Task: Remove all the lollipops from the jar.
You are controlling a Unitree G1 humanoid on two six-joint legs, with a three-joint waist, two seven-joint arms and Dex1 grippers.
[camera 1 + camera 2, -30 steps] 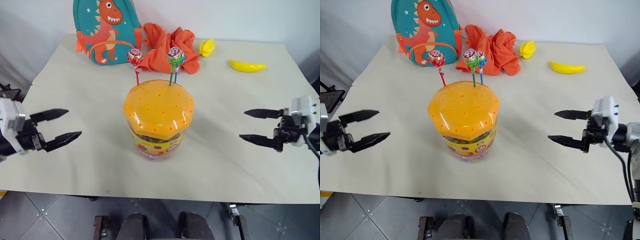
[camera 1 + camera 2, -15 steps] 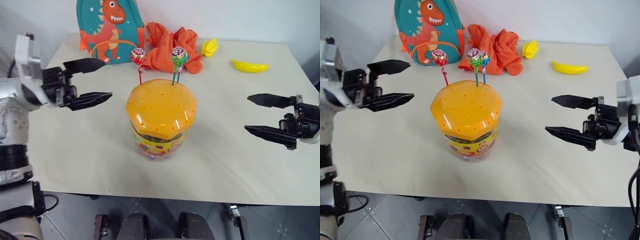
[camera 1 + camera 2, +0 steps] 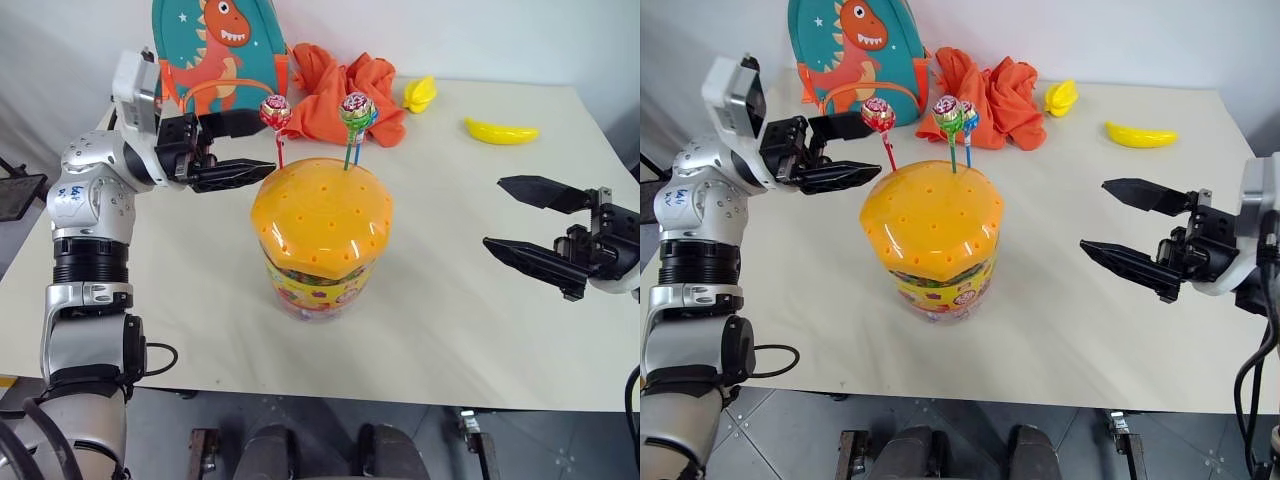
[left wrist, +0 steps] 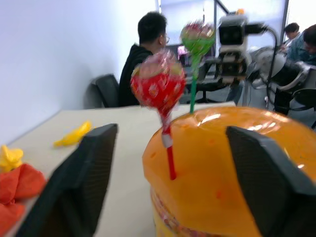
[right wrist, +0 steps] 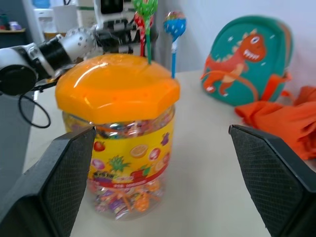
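the jar (image 3: 322, 240) stands upright near the middle of the pale surface (image 3: 200, 300), its orange domed lid (image 3: 320, 212) on and dotted with small holes, a colourful label band around the clear wall below. to the right, well apart from the jar, the right claw (image 3: 520, 222) hovers above the surface with its two black fingers spread wide and nothing between them. three lollipops stick up from holes in the far part of the lid: the red-stick lollipop (image 3: 274, 113) on the left, the green-stick lollipop (image 3: 351, 109) to its right, and the blue-stick lollipop (image 3: 966, 118) just beside the green one. the left claw (image 3: 262, 143) reaches in from the left, level, its fingers partly open, one on the near side and one on the far side of the red stick, not clamped on it. beyond, at the far edge, lie a teal dinosaur backpack (image 3: 215, 50), an orange cloth (image 3: 345, 85), a yellow banana toy and a chunky, ridged yellow toy fruit.
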